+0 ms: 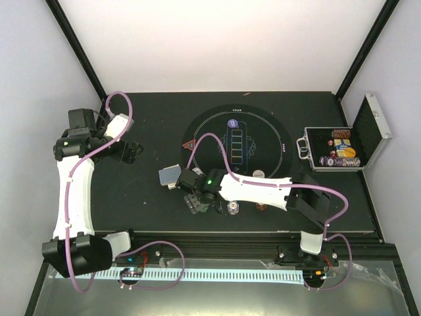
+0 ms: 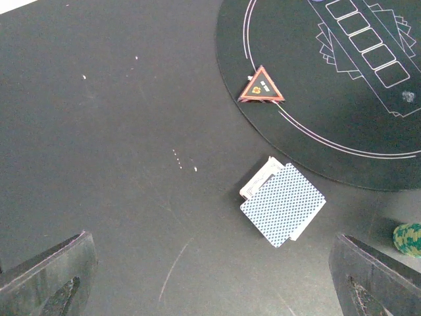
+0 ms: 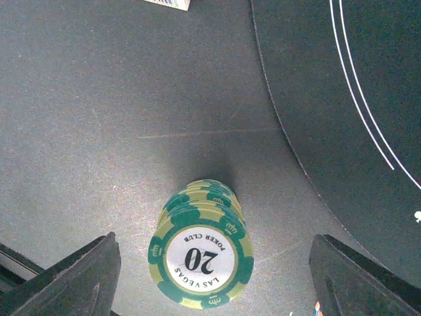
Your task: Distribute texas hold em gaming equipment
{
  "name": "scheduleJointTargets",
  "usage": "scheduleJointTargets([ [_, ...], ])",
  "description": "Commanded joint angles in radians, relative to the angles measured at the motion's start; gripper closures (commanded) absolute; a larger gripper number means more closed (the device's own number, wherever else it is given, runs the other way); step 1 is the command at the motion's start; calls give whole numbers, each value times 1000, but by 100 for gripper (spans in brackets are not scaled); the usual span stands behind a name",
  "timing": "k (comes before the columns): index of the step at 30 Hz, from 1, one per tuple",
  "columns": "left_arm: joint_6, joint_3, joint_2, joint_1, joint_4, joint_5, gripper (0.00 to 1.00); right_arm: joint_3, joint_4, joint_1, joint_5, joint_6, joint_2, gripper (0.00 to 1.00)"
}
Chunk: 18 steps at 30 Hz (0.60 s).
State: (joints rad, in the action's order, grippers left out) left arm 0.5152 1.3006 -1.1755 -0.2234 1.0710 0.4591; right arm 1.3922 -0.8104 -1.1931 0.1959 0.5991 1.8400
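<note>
Right wrist view: I see a stack of green chips [image 3: 200, 260] standing on the surface [image 3: 99, 99], just off the edge of the black mat [image 3: 355, 99].
Right jaws: spread wide, one finger on each side of the stack, touching it on neither side.
Left jaws: fully apart, holding nothing, hanging over bare surface.
Cards [image 2: 284, 204]: a small pile, blue backs up, slightly fanned, just outside the mat's rim.
Red triangle marker [image 2: 261, 85]: flat on the mat, near its rim.
Top view: a purple button [image 1: 232, 123] lies on the mat; a pale round piece [image 1: 233, 208] by the right arm may be a white chip, too small for me to be sure.
Case [image 1: 335, 148]: open, at the right, well apart from the stack.
</note>
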Motion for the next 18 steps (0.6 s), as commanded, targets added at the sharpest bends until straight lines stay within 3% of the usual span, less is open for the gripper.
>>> scheduleJointTargets([
  [1,-16,22,20,-8,-23,-11,1,30,-18,-5,-9,-3,5,20],
  [7,-21,24,20,-9,-23,-2,1,22,-7,-4,-25,-3,23,28],
  [18,-30,60,14,-9,-21,9,1,26,2,-4,-33,-1,56,33],
])
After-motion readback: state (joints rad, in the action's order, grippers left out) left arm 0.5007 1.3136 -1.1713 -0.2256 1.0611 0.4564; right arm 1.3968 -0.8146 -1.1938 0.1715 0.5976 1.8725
